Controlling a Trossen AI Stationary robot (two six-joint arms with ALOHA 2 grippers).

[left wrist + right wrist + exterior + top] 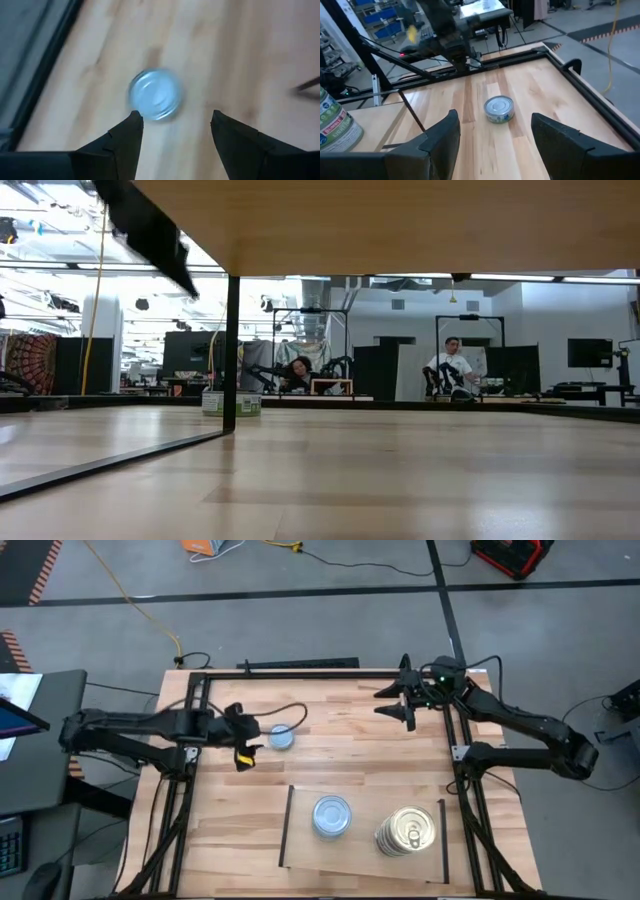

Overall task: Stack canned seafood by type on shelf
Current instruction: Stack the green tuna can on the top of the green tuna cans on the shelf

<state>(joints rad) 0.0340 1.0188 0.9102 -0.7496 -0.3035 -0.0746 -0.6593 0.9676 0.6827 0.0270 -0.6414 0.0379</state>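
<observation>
- The desk (330,755) is a pale, plank-striped wooden top inside a black frame, standing on a grey floor with cables and marked lines.
- In the low view the room behind is a bright workshop with dark racks and screens; a person (452,367) sits far back and another person (297,373) is lower, near the middle.
- The shelf (365,840) is a smooth pale board at the near edge of the desk, with a thin black strip on each short side.
- A stack of silvery-blue tins (331,816) stands upright on the shelf, lids up; beside it, apart, stands a stack of gold-lidded tins (406,832), pull-tabs facing up.
- One lone silvery-blue tin (283,736) lies flat on the bare desk, lid up, axis vertical, well apart from the shelf.
- The left end effector (250,737) hovers just beside this tin, fingers (125,140) spread and released, gripping nothing.
- The right end effector (400,700) waits at the far side of the desk, fingers (555,137) apart and empty, facing the lone tin.
</observation>
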